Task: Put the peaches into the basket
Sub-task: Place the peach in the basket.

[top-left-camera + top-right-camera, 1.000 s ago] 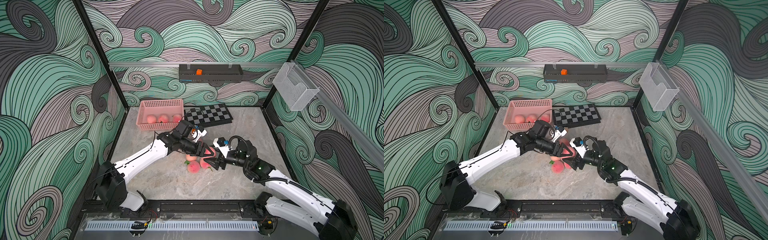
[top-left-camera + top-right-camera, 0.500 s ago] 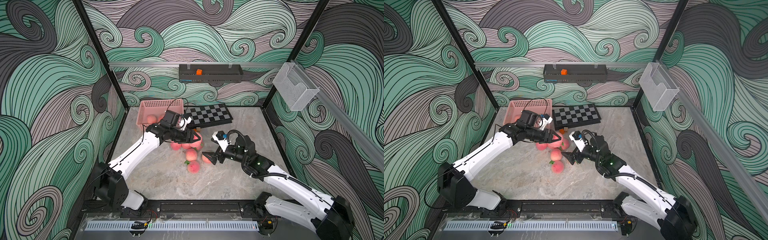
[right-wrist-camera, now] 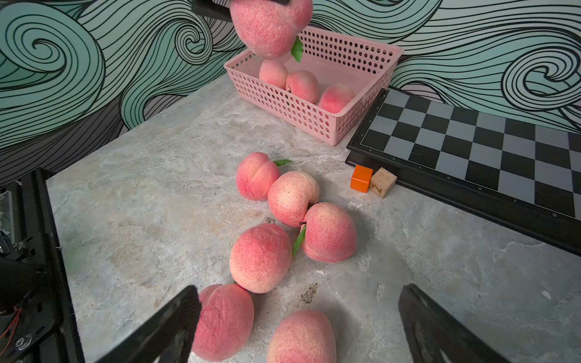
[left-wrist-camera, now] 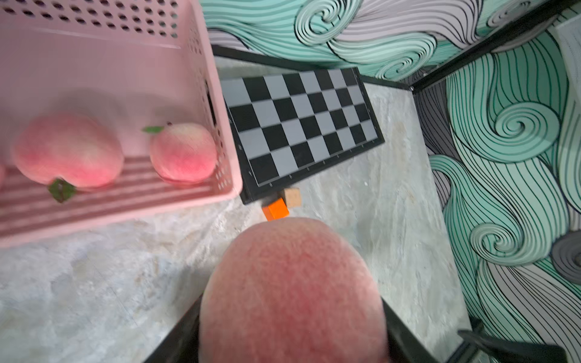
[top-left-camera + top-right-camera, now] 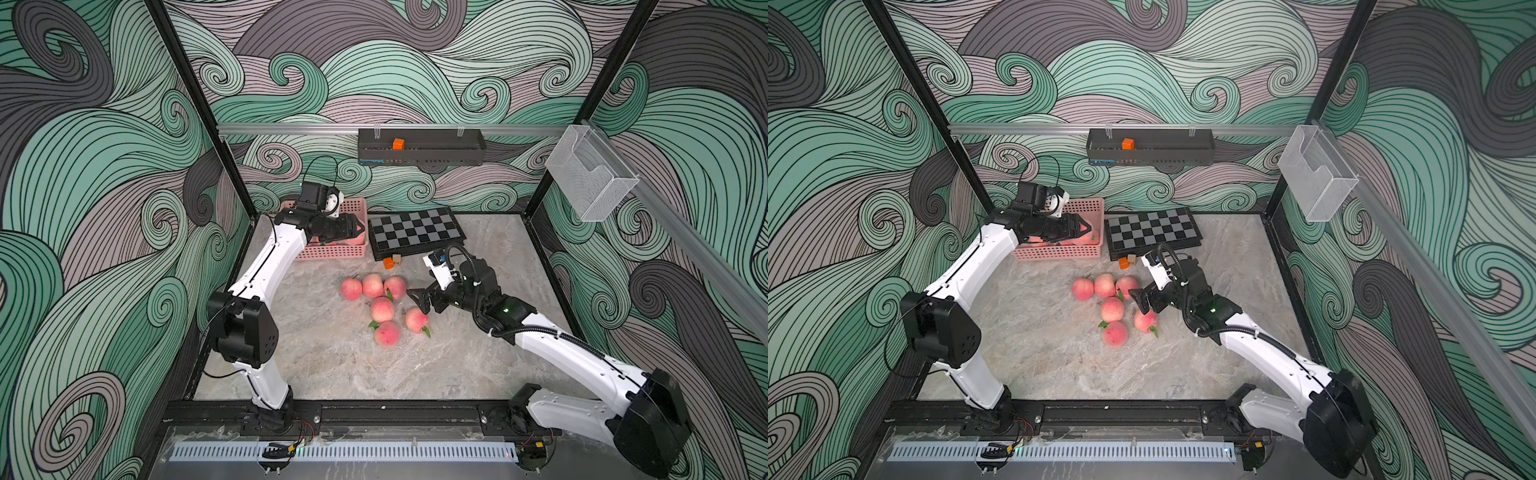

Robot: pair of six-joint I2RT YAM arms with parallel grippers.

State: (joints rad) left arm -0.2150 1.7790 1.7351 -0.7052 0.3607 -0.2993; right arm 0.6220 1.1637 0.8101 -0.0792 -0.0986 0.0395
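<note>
A pink peach [image 3: 270, 28] is hanging in the left gripper [image 5: 358, 228], whose black fingers [image 4: 179, 339] are clamping it from two sides. It is floating short of the pink basket [image 3: 283, 100], which is standing in the bench's far left corner. The fruit is riding clear of the rim near the basket's front edge, though I cannot tell how far short of the rim it is. Three peaches [image 3: 303, 86] are already lying in the basket along its front wall. The opening seems to be lying ahead and to the left of the hand, so the hand must still travel before the release. The left arm is reaching far forward, its wrist bending in front of the basket.

Six peaches [image 5: 382, 309] are waiting in a loose cluster mid-bench, most of them touching a neighbour. The right gripper [image 5: 417, 300] is hovering just beside them, jaws spread wide and empty. The closest peach [image 3: 301, 336] is lying between its fingers and just ahead, making the right arm the nearer one for another pick. A chessboard [image 5: 415, 232] is lying beside the basket, with an orange cube [image 5: 388, 262] and a wooden cube [image 5: 397, 260] sitting at its front edge.
</note>
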